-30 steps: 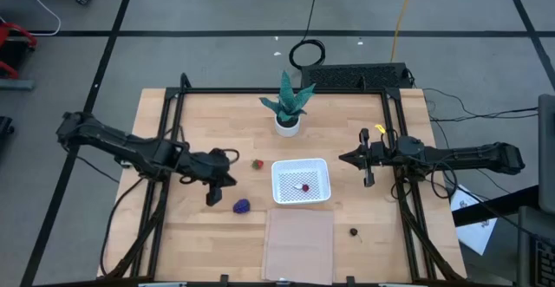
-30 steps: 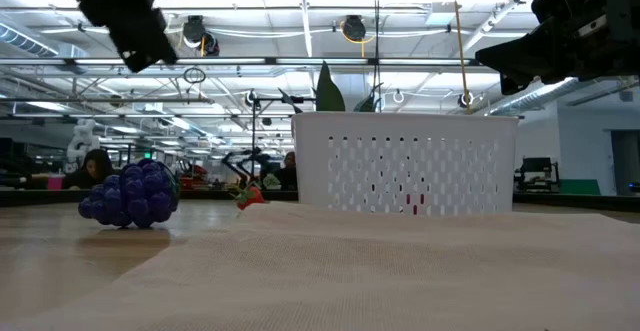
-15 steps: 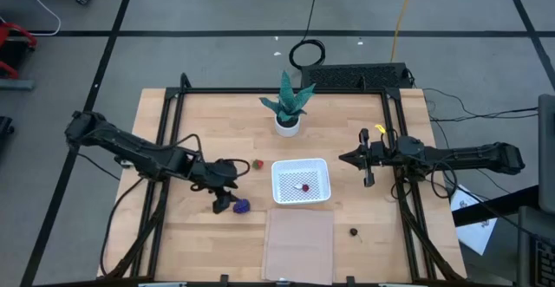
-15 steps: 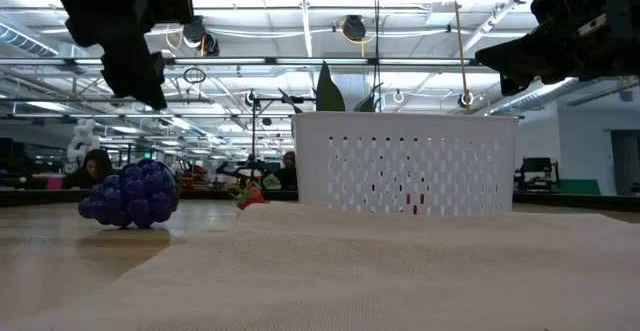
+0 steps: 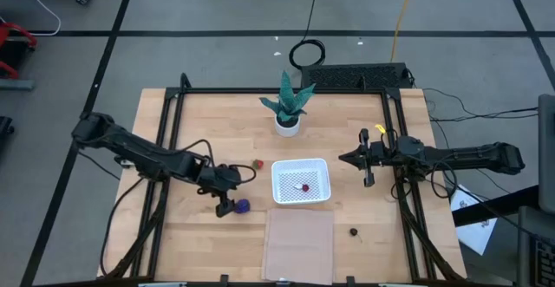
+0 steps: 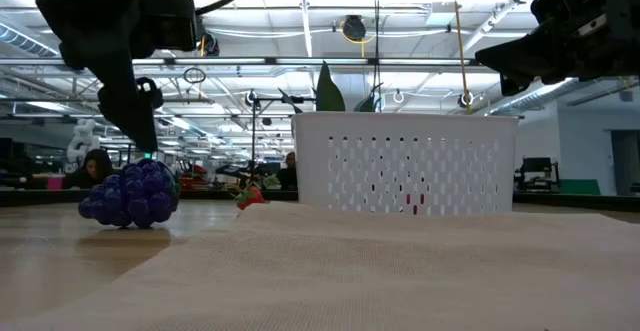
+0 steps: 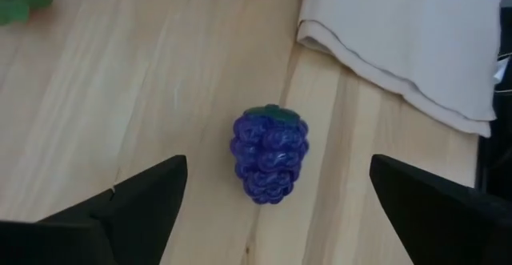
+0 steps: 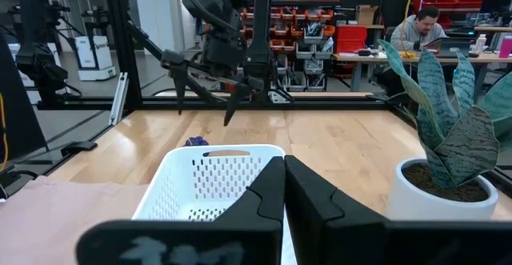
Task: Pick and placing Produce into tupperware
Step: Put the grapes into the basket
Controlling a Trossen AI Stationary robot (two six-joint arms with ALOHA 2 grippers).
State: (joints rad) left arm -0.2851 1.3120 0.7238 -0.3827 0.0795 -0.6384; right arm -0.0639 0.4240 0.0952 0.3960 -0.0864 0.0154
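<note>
Our left gripper (image 7: 272, 197) has swung down and spread its fingers around the purple grape cluster (image 7: 270, 153), at eight o'clock from the tupperware (image 5: 301, 181), ready to grasp; the right gripper (image 8: 282, 186) waits, shut.

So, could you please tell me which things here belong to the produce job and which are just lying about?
Job: purple grapes, strawberry piece, dark red fruit, blackish fruit, white tupperware.

Lying about: potted plant, tan sheet.
</note>
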